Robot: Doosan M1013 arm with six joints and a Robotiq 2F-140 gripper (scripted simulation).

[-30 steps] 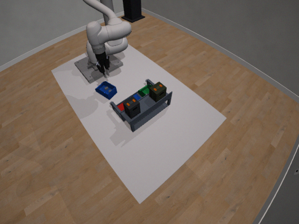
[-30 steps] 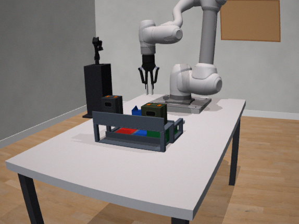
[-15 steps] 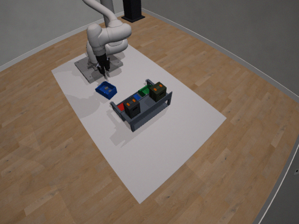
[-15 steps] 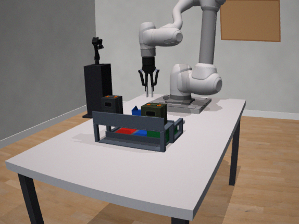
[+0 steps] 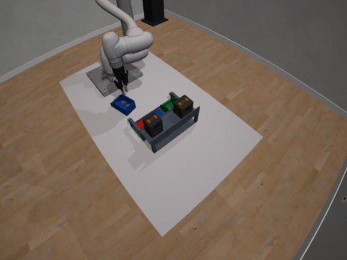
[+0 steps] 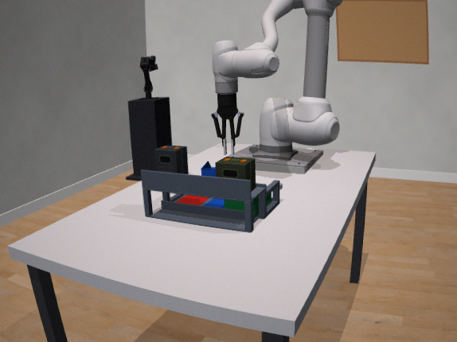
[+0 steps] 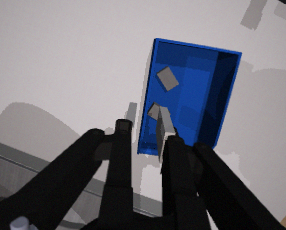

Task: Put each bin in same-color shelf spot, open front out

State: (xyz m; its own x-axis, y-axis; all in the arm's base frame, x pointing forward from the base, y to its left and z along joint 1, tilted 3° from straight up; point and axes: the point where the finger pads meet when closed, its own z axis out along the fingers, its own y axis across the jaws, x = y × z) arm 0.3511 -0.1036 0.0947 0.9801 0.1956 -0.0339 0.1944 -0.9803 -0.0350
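1. Top view: The claw [image 5: 124, 92] [image 6: 228, 153] [image 7: 146, 116] is slightly open, its two fingers parted with nothing between them. Near it and lower lies one blue bin [image 5: 123, 104] [image 6: 208, 171] [image 7: 227, 85], upright on the table [image 5: 193, 175] [image 6: 191, 266] [image 7: 65, 60]: rectangular, open-topped, two small grey parts inside. Beyond the bin from the claw stands one slate-grey shelf [image 5: 176, 130] [image 6: 195, 184], holding one green bin [image 5: 168, 104] [image 6: 235, 204]. Two marks show alongside, one red [image 5: 140, 123] [image 6: 193, 200] and one blue [image 5: 158, 112] [image 6: 216, 203]. Two boxes with orange details sit on the upper board, one dark grey [image 5: 153, 125] [image 6: 171, 160], one olive [image 5: 183, 106] [image 6: 235, 169].

2. Exterior view: The gap between the fingertips is plain, above table level. The blue bin is largely hidden behind the olive box; its parts cannot be seen. Shown here and not from the top: one small black device [image 6: 148, 75] on the black pedestal [image 5: 153, 3] [image 6: 149, 135], well apart from the claw.

3. Wrist view: One fingertip overlaps the blue bin's near end; the other appears outside its side wall. Contact cannot be determined. The two parts, grey and blocky, lie towards that wall.
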